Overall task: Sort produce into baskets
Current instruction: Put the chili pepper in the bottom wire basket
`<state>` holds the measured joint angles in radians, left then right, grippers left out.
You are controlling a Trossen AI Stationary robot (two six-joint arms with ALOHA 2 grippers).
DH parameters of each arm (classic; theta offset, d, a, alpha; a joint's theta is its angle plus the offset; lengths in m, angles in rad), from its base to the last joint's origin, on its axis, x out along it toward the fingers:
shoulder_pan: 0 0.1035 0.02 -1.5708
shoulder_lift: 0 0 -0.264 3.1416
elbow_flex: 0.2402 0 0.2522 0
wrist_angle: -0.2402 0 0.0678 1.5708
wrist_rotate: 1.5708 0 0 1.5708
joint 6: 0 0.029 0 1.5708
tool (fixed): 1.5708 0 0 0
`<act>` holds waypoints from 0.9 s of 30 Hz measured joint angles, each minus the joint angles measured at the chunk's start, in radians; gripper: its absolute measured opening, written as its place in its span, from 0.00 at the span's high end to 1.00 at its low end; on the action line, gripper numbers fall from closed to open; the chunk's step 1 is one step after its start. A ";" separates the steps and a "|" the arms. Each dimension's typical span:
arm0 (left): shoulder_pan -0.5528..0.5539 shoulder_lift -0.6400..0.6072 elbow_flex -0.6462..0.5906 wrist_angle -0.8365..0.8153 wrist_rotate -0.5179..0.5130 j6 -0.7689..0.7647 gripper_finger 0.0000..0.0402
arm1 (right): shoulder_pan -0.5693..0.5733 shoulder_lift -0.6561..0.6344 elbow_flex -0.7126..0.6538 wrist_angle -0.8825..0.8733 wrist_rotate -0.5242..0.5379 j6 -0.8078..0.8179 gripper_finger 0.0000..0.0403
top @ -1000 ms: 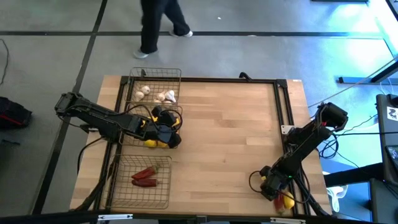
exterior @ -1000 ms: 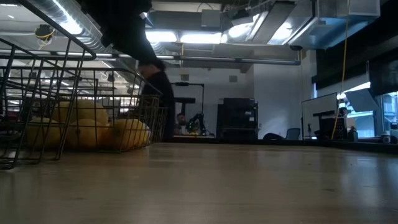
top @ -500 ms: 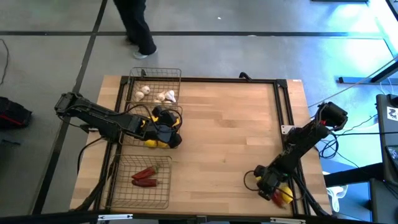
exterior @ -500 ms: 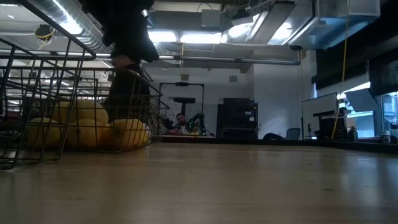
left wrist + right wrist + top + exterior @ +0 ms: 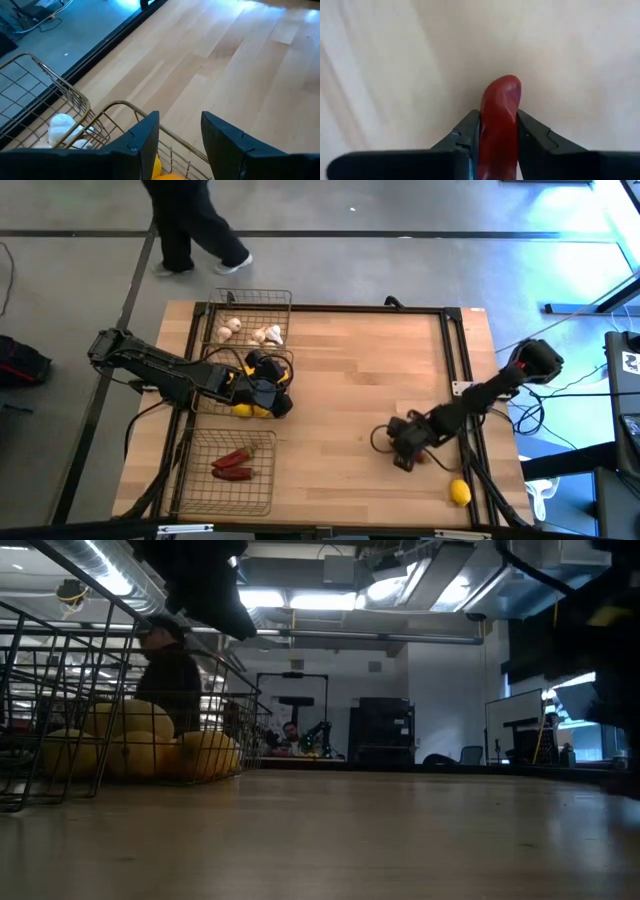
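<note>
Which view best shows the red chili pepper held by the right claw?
The right wrist view: the red chili pepper fills the gap between the right claw's fingers, clamped on both sides. In the high view the claw hides it. The low and left wrist views do not show it.

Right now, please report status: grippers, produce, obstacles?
Right gripper shut on red chili. Left gripper open over the middle basket. One lemon loose on the table.
</note>
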<state>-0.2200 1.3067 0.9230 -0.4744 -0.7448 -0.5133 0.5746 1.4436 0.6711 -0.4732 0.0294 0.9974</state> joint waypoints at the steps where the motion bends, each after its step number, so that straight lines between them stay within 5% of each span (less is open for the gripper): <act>1: 0.002 0.000 0.000 0.000 0.000 0.004 0.65 | -0.019 -0.010 0.000 -0.001 0.032 -0.042 0.77; 10: 0.019 0.000 0.000 0.030 0.007 0.042 0.65 | -0.167 -0.087 0.000 0.039 0.261 -0.347 0.77; 27: 0.084 0.007 0.000 0.091 0.280 0.079 0.65 | -0.264 -0.093 0.001 0.344 0.294 -0.693 0.77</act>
<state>-0.1355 1.3137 0.9230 -0.3829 -0.4644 -0.4338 0.3111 1.3510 0.6724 -0.1289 0.3233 0.3047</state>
